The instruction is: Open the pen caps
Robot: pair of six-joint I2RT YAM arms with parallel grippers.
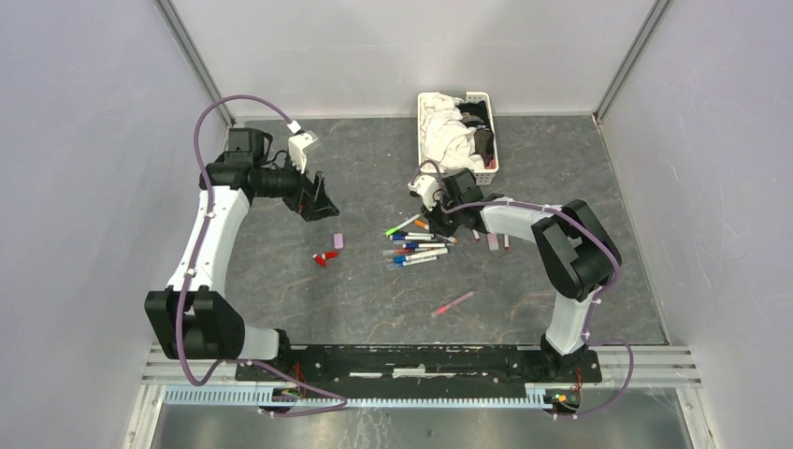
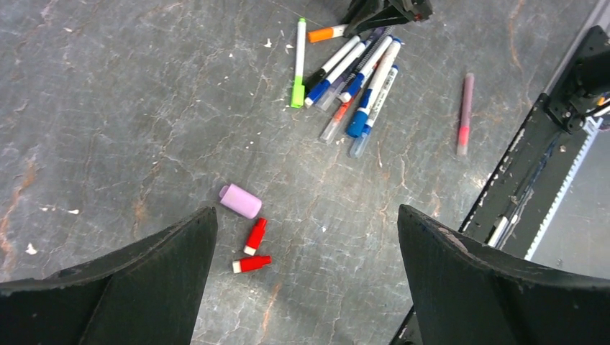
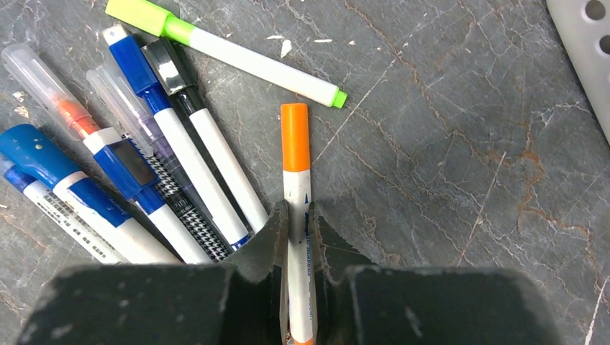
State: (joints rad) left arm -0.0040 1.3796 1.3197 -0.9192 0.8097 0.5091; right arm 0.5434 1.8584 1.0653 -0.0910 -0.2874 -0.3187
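Quick status from the remote desk: I'd call this early days, maybe a quarter of the way in at best.

The right gripper point(image 3: 297, 215) has its fingers pressed onto the barrel of the white pen with the stubby orange plastic cap point(image 3: 296, 154). It pinches the pen just below the cap, and the cap is on. The pen lies flat on the grey marbled tabletop point(image 1: 374, 309) at the far edge of the pile of thin white-barrelled marker pens point(image 1: 418, 247), near the white slatted basket of cloths point(image 1: 487, 101). The left gripper point(image 2: 306, 219) is spread wide with nothing between its fingers, hovering well left of the pile over the loose bits.

What looks done: a stubby lilac plastic cap point(image 2: 240, 200) and two small red plastic caps point(image 2: 255, 236) lie close together on their own, left of the pile. From above I also see a few small pinkish pieces point(image 1: 492, 240) by the right forearm. Probably the uncapped pens, but they're too small to swear to.

What's left: most of it. In the pile the long lime-green-ended pen point(image 3: 237, 55), the blue-capped pens point(image 3: 133, 61) and a couple with clear caps point(image 3: 39, 72) all look capped. A lone pinkish-red pen point(image 2: 465, 113) lies apart toward the arm bases, and I can't tell if it's capped. My guess is the orange one needs the left claw to come over and pull.
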